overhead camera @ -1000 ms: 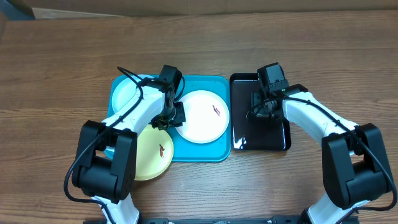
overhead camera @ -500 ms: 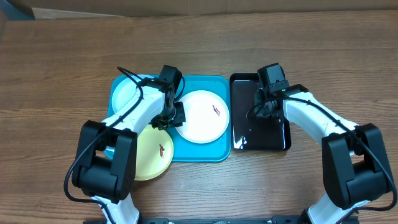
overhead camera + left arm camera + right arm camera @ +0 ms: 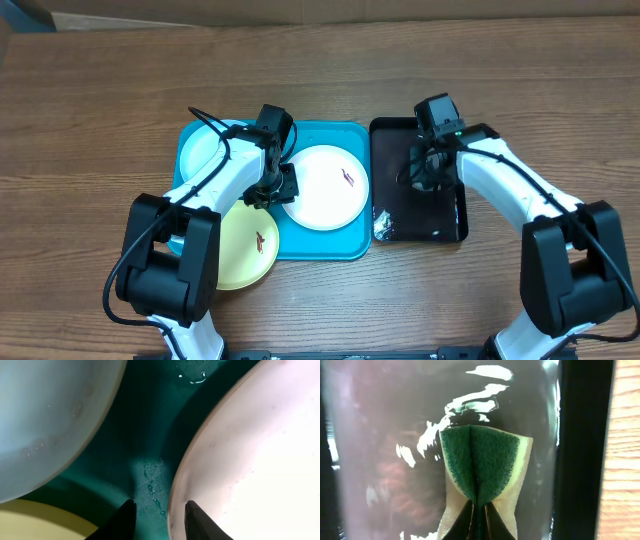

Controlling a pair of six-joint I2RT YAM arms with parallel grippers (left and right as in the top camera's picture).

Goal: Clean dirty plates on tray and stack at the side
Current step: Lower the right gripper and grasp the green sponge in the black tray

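Left claw point(image 3: 157, 506) is sitting low in the teal tray point(image 3: 345, 243), fingers apart and straddling the rim of the white plate point(image 3: 325, 190); I cannot tell whether they are touching it. The blue plate point(image 3: 205, 150) is lying in the tray's far left corner. The yellow plate point(image 3: 245, 245) is overhanging the near left edge onto the counter point(image 3: 100, 100). Brown smears are showing on the white and yellow plates. Right claw point(image 3: 479, 516) is clamping a folded sponge point(image 3: 480, 462), green over yellow, above the black tray point(image 3: 390, 150).
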